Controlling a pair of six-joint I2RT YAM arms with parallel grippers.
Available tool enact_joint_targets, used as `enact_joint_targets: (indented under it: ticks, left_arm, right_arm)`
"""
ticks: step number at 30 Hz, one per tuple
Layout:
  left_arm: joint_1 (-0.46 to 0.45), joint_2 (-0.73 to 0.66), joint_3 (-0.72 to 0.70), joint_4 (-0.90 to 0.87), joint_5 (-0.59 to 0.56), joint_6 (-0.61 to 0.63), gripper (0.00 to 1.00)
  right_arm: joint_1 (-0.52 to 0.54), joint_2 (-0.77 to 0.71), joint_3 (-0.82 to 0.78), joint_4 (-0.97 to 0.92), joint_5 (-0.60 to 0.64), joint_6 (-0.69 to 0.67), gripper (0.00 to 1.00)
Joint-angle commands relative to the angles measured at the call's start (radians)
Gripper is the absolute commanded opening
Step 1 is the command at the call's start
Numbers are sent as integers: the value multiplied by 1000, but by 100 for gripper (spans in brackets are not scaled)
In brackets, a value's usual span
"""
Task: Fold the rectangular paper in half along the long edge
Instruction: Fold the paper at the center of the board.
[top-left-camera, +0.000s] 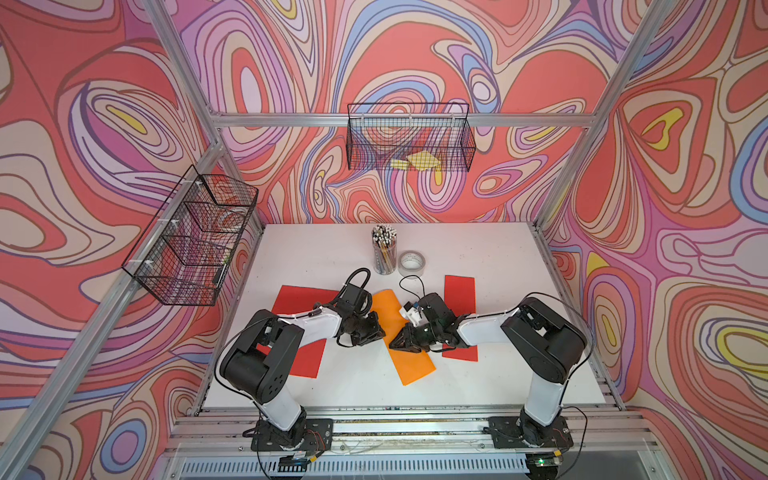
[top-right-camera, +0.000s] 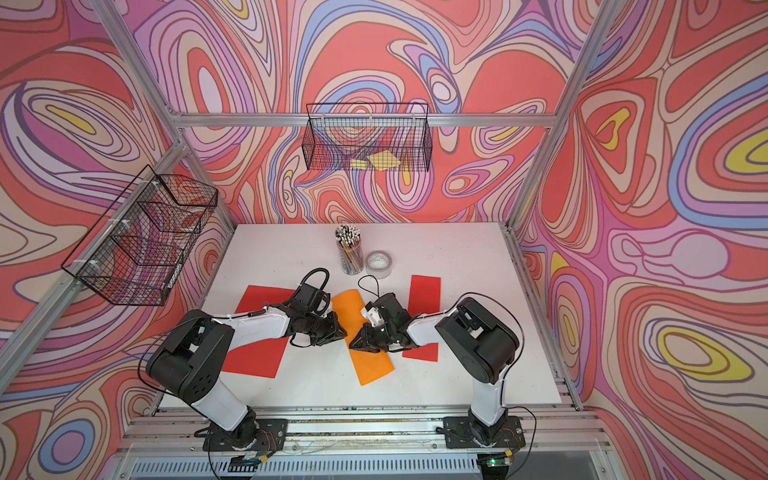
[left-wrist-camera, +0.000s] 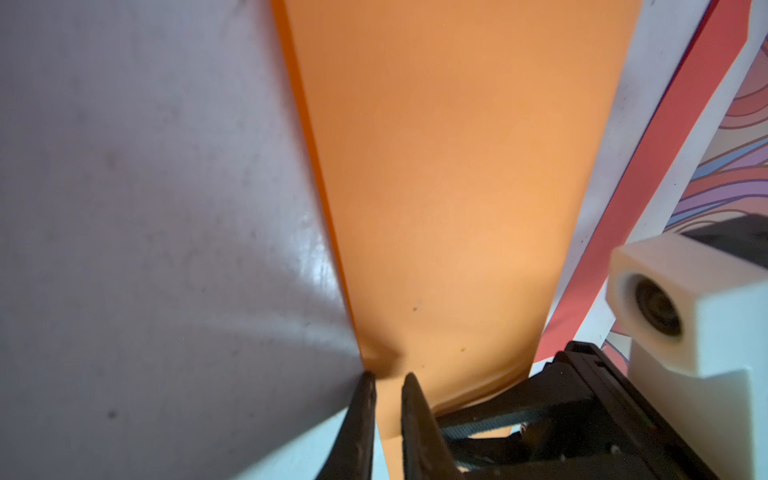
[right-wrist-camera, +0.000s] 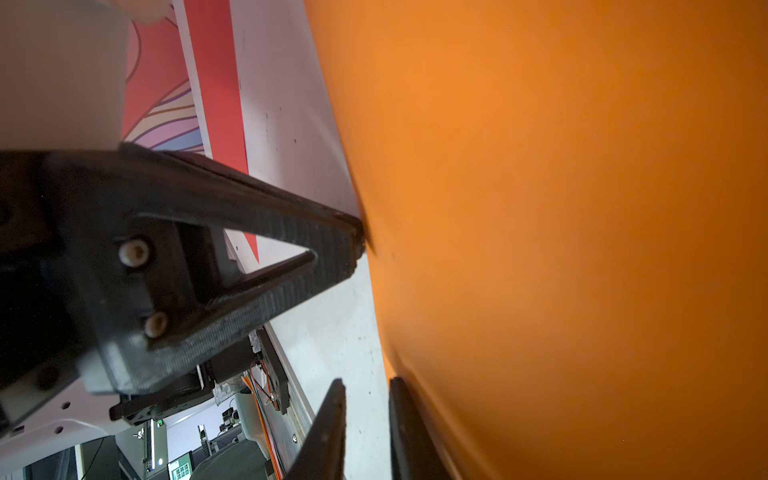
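The orange paper (top-left-camera: 411, 368) lies slantwise mid-worktop (top-left-camera: 519, 340), between 2 red sheets (top-left-camera: 459, 291). It looks thin, light and limp, likely to skid on the smooth surface and sag when raised. I would take 1 long edge at 2 spread points. The left gripper (top-left-camera: 380, 332) and right gripper (top-left-camera: 394, 344) sit at the same long edge, the fingers (left-wrist-camera: 365, 415) of each narrowly parted, clamping nothing.

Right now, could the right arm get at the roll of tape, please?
Probably yes: only the orange paper lies between the right end effector and the tape roll; the pencil cup stands aside.
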Motion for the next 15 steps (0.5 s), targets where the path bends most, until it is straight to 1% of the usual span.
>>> enact_joint_targets:
  ticks: [1,5,9,15]
  left_arm:
    - [-6,25,4,-64,-30,11,13]
    - [-6,6,12,-73,-30,14,10]
    - [-6,-4,24,-95,-34,23,10]
    - [-6,-37,28,-96,-28,17,11]
  right_arm:
    - [8,21,9,17,-17,9,22]
    - [8,53,0,43,-24,15,21]
    - [7,87,-24,118,-42,53,21]
    - [8,96,-30,126,-42,58,21]
